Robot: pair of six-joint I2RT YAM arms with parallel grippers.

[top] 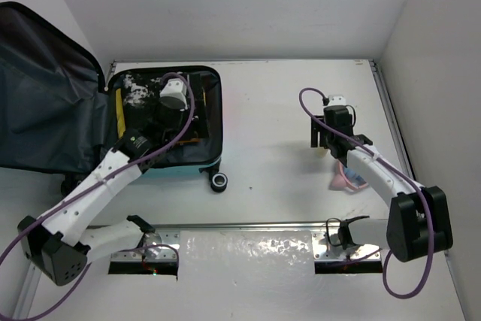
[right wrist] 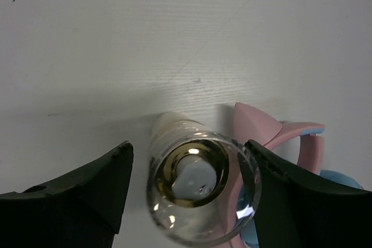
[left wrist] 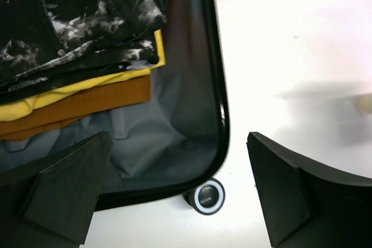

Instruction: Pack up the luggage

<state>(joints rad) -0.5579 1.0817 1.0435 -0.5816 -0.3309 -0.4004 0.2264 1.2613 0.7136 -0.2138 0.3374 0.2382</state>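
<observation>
The luggage (top: 213, 107) lies open at the back left, its dark grey lid (top: 45, 110) flung to the left. Folded clothes fill its upper part: a black-and-white garment (left wrist: 87, 21) on a yellow one (left wrist: 87, 88) and an orange one (left wrist: 87, 105). My left gripper (left wrist: 180, 196) hangs open and empty above the luggage's lower corner, over grey lining (left wrist: 163, 143) and a wheel (left wrist: 209, 196). My right gripper (right wrist: 189, 187) straddles an upright clear-capped bottle (right wrist: 200, 193); the right finger touches the cap, the left finger stands a little apart.
A pink cat-eared item with blue parts (right wrist: 256, 126) lies against the bottle's right side, also seen by the right arm as the pink item (top: 347, 180). The luggage's black wheel (top: 219, 181) sticks out toward the table's middle. White walls close the table's back and right.
</observation>
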